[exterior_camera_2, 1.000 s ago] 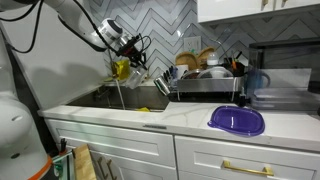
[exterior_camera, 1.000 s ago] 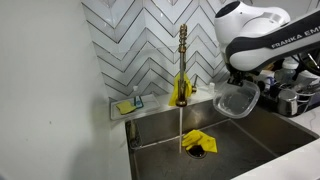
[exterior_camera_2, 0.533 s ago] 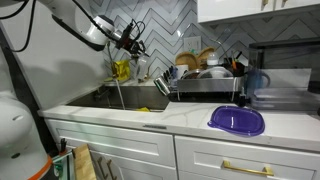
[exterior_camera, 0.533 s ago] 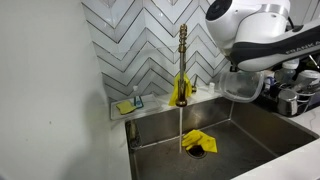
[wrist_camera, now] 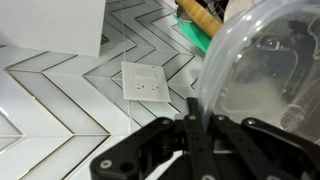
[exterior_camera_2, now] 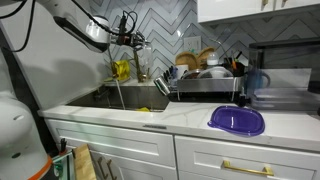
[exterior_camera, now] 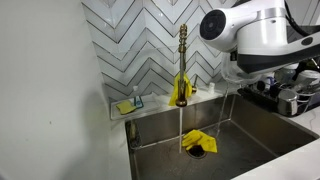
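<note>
My gripper (wrist_camera: 195,135) is shut on the rim of a clear plastic container (wrist_camera: 262,72), which fills the right of the wrist view. In an exterior view the gripper (exterior_camera_2: 134,40) is raised above the sink (exterior_camera_2: 135,101), close to the chevron-tiled wall. In an exterior view the arm (exterior_camera: 255,35) hides most of the gripper, and only a faint clear edge of the container (exterior_camera: 233,100) shows below it. A brass faucet (exterior_camera: 182,62) runs a thin stream of water into the sink (exterior_camera: 250,135). A yellow rubber glove (exterior_camera: 197,141) lies over the drain.
A yellow sponge (exterior_camera: 124,107) lies on the sink's back ledge. A dish rack (exterior_camera_2: 205,78) full of dishes stands beside the sink. A purple lid (exterior_camera_2: 237,120) lies on the white counter. A wall outlet (wrist_camera: 146,82) shows on the tiles.
The arm has lifted the clear container up out of the sink area toward the tiled wall and turned it on edge. The water still runs.
</note>
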